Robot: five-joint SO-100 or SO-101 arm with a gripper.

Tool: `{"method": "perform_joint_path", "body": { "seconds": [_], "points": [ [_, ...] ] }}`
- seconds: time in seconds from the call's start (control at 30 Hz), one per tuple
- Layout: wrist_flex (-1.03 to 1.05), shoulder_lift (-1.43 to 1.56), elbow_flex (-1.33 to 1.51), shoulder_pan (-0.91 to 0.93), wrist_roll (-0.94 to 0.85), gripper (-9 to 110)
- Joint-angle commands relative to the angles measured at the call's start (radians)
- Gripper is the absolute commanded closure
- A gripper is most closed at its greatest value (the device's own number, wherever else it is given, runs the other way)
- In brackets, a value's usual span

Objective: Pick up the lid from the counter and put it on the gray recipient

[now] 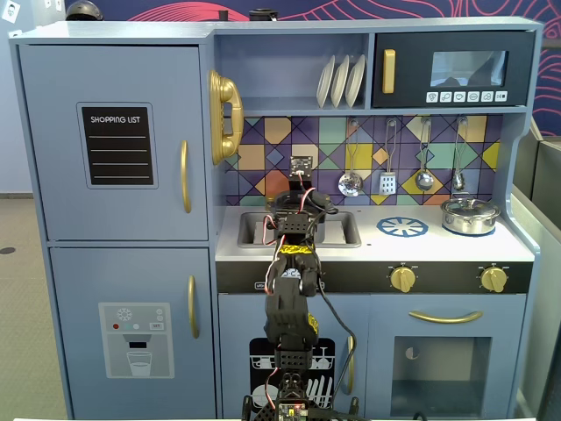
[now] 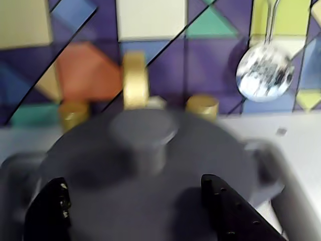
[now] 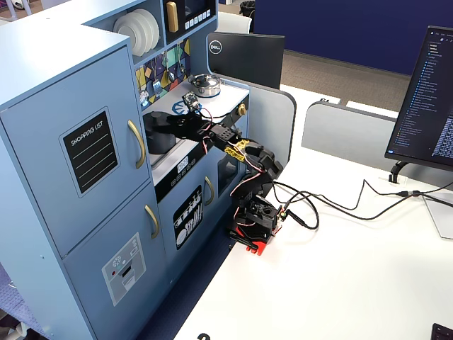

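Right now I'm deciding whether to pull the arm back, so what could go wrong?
The matte dark gray round lid sits between the open black gripper fingers; a crooked retreat might snag its central knob. The gold faucet stands close behind. Blur hides whether the lid sits flush.

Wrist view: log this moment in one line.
lid: on gray recipient | tool: open, straddling lid | place: sink

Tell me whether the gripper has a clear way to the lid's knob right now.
Probably yes. In the wrist view the lid lies right below the open gripper, its knob just ahead, nothing between. The picture is blurred, so contact is unclear.
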Motion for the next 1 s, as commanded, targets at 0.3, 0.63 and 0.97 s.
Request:
{"method": "perform_joint_path", "body": {
  "seconds": [0.3, 0.63, 0.97],
  "points": [
    [0.896, 0.620, 0.094, -0.127, -0.006, 98],
    [0.554, 0.752, 0.796, -0.061, 0.063, 101],
    [0.801, 0.850, 0.969, -0.072, 0.152, 101]
  ]
}}
